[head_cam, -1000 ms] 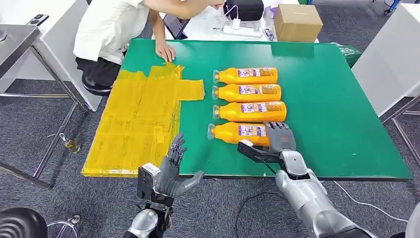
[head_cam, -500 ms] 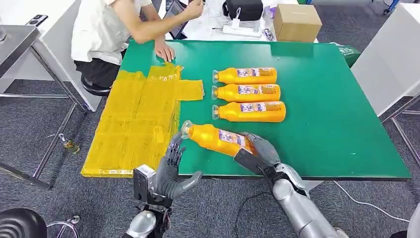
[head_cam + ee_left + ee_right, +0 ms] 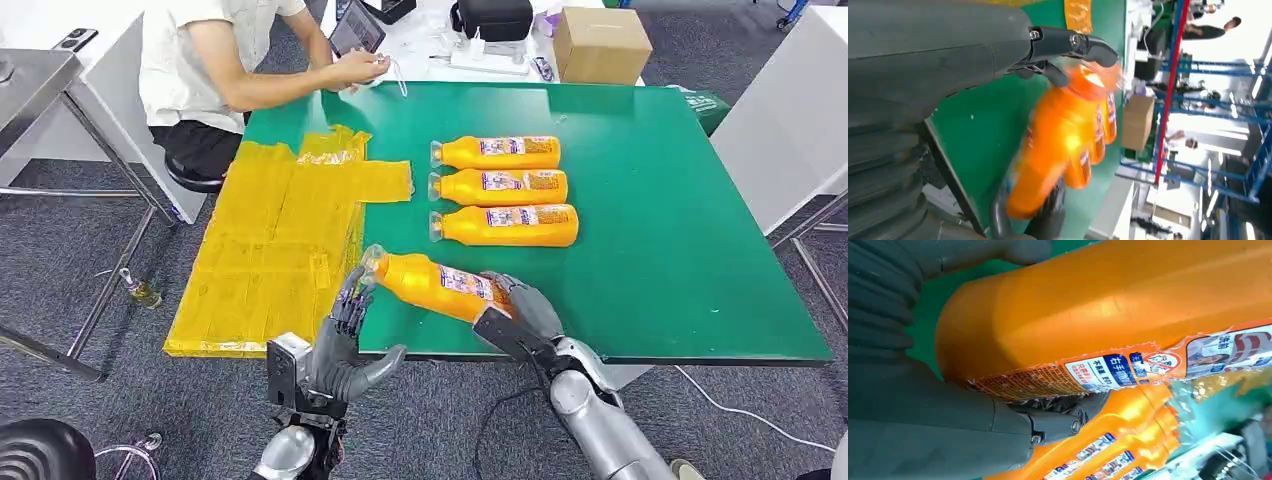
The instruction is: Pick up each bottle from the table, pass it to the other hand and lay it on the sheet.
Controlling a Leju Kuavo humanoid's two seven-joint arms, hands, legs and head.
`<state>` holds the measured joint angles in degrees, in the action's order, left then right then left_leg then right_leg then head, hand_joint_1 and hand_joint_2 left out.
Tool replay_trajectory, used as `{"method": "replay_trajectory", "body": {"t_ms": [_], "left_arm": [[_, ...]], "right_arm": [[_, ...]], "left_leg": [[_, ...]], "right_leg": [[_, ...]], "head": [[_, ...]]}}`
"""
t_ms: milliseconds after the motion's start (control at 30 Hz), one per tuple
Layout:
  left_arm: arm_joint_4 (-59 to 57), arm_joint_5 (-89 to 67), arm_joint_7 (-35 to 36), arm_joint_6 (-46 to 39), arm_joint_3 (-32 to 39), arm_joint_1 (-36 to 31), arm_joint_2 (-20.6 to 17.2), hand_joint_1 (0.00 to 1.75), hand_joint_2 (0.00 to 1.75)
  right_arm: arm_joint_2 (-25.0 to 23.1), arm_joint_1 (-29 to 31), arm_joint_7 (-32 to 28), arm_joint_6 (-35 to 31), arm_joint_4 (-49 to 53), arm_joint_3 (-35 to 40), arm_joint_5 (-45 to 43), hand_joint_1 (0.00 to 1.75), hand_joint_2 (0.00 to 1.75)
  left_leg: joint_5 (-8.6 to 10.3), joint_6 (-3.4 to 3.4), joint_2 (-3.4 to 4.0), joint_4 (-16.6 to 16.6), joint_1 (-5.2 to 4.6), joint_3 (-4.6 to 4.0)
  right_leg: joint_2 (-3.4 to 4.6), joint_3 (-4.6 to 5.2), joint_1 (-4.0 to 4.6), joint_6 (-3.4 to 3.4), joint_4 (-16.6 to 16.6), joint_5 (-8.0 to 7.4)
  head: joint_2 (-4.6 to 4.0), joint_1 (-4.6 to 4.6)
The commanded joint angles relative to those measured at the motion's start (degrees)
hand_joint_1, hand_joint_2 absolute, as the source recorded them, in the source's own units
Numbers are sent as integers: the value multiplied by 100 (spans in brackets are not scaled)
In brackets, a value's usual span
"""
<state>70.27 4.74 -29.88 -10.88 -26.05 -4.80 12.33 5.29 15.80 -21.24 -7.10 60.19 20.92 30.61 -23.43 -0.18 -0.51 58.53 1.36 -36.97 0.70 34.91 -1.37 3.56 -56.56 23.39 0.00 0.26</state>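
My right hand [image 3: 520,310] grips the base end of an orange bottle [image 3: 435,283] and holds it tilted over the table's near edge, cap pointing toward the yellow sheet [image 3: 285,240]. Close up, the held bottle [image 3: 1108,310] has the dark fingers [image 3: 1058,422] wrapped under it. My left hand [image 3: 345,340] stands upright just off the table edge, fingers apart, fingertips [image 3: 1088,47] next to the bottle's cap end [image 3: 1093,80]. Three more orange bottles [image 3: 500,187] lie in a row farther back on the green table [image 3: 660,250].
A person in a white shirt [image 3: 200,60] sits at the far left corner, hands above the table edge. A cardboard box [image 3: 600,45] and a power strip lie behind the table. A metal table frame [image 3: 60,110] stands to the left.
My right hand lifted the nearest bottle off the table and carried it left toward my left hand. The person's hand left the sheet's far corner.
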Motion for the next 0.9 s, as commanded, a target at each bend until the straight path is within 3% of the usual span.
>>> {"method": "replay_trajectory", "body": {"t_ms": [33, 233, 333, 500, 700, 767, 800, 900], "left_arm": [[-235, 416, 50, 69, -114, -94, -184, 0, 175], [-429, 1179, 485, 926, -318, -301, -202, 0, 175], [-987, 1427, 758, 626, -280, -568, -46, 0, 175], [-948, 1478, 214, 65, -230, -634, 29, 0, 175], [-656, 1856, 362, 961, -545, -589, -142, 0, 175], [-656, 1856, 362, 964, -549, -585, -134, 0, 175], [-656, 1856, 362, 964, -549, -585, -134, 0, 175], [-656, 1856, 362, 964, -549, -585, -134, 0, 175]], "right_arm": [[-89, -212, 11, -108, 548, -37, -392, 173, 175], [-411, -130, -172, 8, 371, 477, -503, 175, 175], [-680, -59, -356, -144, 377, 880, -616, 175, 175], [-563, -217, -109, -537, 801, 1158, -820, 175, 175], [-555, 50, -135, -439, 411, 1422, -733, 171, 175], [-585, 68, -135, -447, 386, 1443, -716, 171, 175], [-585, 68, -135, -447, 386, 1443, -716, 171, 175], [-585, 68, -135, -447, 386, 1443, -716, 171, 175]], "left_leg": [[-8, 6, 9, -6, -2, 21], [-17, 12, 14, -9, -1, 46], [-8, 5, 20, -6, 0, 21], [-3, 4, 5, -5, 0, 13], [-7, 9, 4, -3, 0, 15], [-8, 7, 17, -1, 0, 6], [-22, 14, 27, -1, 0, 40], [-8, 6, 1, -5, -5, 17]], "right_leg": [[1, -18, 2, -13, 5, 6], [-1, -44, 7, -27, 8, 15], [11, -16, 4, -17, 4, 4], [-2, -8, 3, -13, 2, 5], [-5, -15, 2, -11, 4, 7], [8, -6, 1, -12, 1, 4], [10, -39, 6, -26, 2, 15], [-10, -20, 0, -21, 1, 11]], "head": [[0, 0], [0, 0], [0, 0], [0, 2], [0, 0], [0, 2], [0, 2], [0, 0]]}}
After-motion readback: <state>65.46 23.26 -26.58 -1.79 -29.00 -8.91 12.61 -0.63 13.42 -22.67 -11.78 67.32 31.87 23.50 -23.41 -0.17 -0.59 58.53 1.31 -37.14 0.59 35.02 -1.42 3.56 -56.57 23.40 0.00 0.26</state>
